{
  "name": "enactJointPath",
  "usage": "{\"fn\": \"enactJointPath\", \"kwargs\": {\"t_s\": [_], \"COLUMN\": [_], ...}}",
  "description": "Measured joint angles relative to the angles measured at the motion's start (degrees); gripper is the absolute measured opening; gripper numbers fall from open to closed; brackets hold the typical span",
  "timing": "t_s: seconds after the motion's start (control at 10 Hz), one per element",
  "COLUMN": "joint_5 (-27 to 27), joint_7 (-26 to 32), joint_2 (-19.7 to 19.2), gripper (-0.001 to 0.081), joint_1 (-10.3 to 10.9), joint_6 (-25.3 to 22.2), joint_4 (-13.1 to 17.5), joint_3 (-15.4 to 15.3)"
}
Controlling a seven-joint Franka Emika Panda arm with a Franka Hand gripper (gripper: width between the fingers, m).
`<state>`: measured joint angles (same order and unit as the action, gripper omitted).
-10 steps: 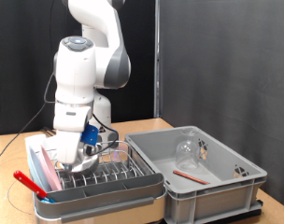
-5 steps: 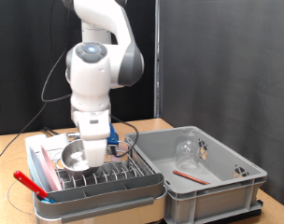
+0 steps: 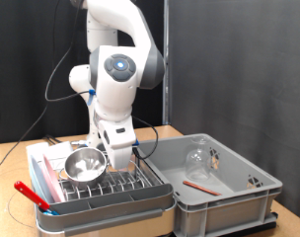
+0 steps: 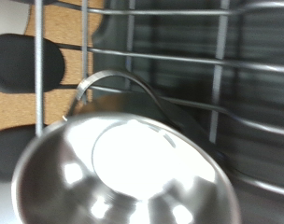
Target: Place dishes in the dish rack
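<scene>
The shiny steel bowl (image 3: 83, 166) leans tilted among the prongs of the chrome dish rack (image 3: 115, 188), and it fills the lower part of the wrist view (image 4: 133, 173). My gripper (image 3: 120, 158) hangs just to the exterior view's right of the bowl, open, with nothing between its black fingers (image 4: 30, 61). A pink plate (image 3: 46, 180) stands on edge at the rack's left end. The clear glass (image 3: 197, 156) and a thin red utensil (image 3: 197, 184) lie in the grey tub.
The large grey plastic tub (image 3: 224, 197) stands right of the rack. A red-handled item (image 3: 30, 192) lies at the rack's front left corner. Cables trail over the cork table (image 3: 12, 158) behind the rack. Wire prongs (image 4: 217, 84) stand close around the gripper.
The arm has swung towards the exterior view's right and turned. The bowl has left the gripper and now rests in the rack, left of the hand in the exterior view.
</scene>
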<state>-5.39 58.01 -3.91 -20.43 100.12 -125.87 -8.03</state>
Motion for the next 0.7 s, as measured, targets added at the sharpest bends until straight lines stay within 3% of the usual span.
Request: {"fn": "enactJointPath", "kwargs": {"t_s": [0.4,0.7], "joint_5": [-0.24,-2.35], "joint_7": [0.09,0.16], "joint_2": [5.83,6.00], "gripper": [0.0808,0.0808], "joint_1": [0.00,-0.04], "joint_6": [0.39,1.53], "joint_4": [-8.30,-9.43], "joint_3": [-0.75,-0.81]}}
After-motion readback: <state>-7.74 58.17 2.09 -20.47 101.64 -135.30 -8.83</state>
